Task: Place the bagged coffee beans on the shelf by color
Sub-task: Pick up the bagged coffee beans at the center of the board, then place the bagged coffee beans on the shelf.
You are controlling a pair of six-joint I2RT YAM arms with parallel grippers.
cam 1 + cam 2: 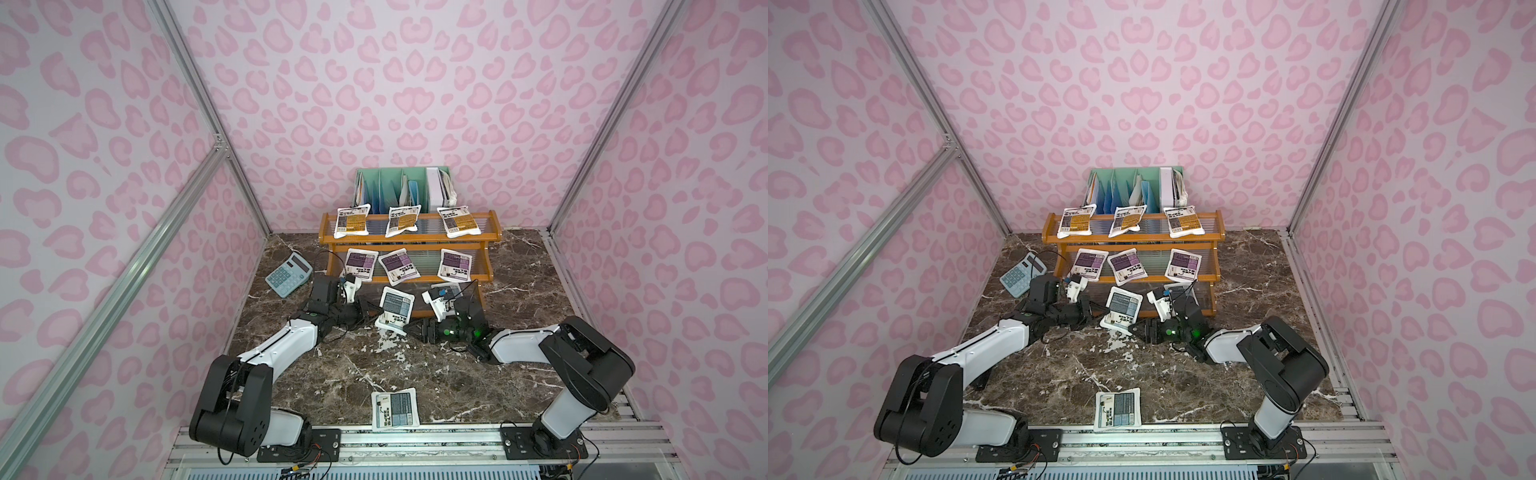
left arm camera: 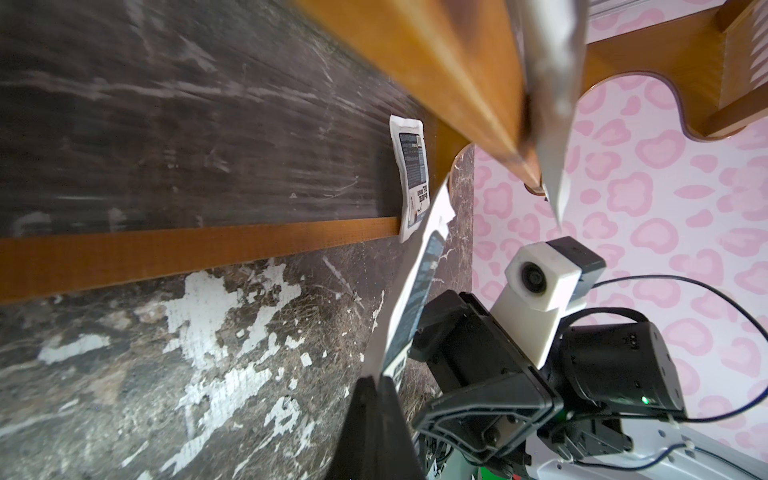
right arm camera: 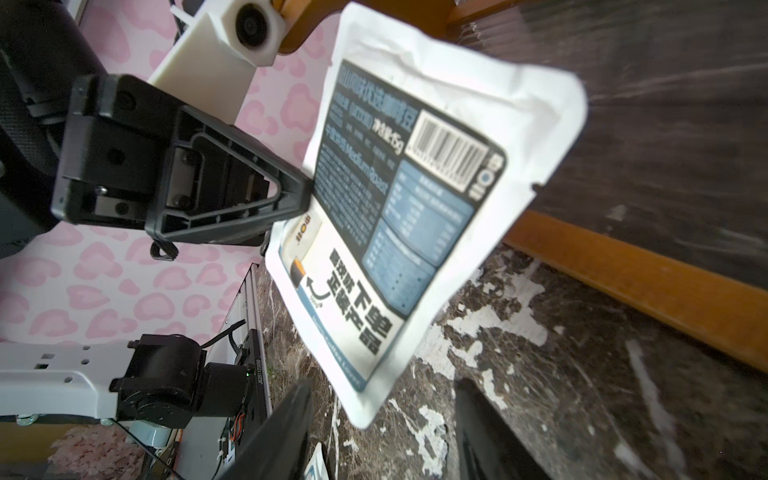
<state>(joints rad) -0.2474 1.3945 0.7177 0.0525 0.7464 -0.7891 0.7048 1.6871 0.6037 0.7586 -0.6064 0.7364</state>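
Observation:
My left gripper is shut on the edge of a grey-blue bag of coffee beans, which hangs tilted just in front of the shelf. My right gripper is open, its fingers on either side of the bag's lower corner without touching it. The top tier holds three yellow bags and the middle tier three purple ones. A second grey-blue bag lies on the bottom tier. A third one lies at the table's front edge.
A light-blue calculator lies on the marble table left of the shelf, close to my left wrist. A mint-green file rack stands behind the shelf against the back wall. Pink patterned walls enclose the table on three sides.

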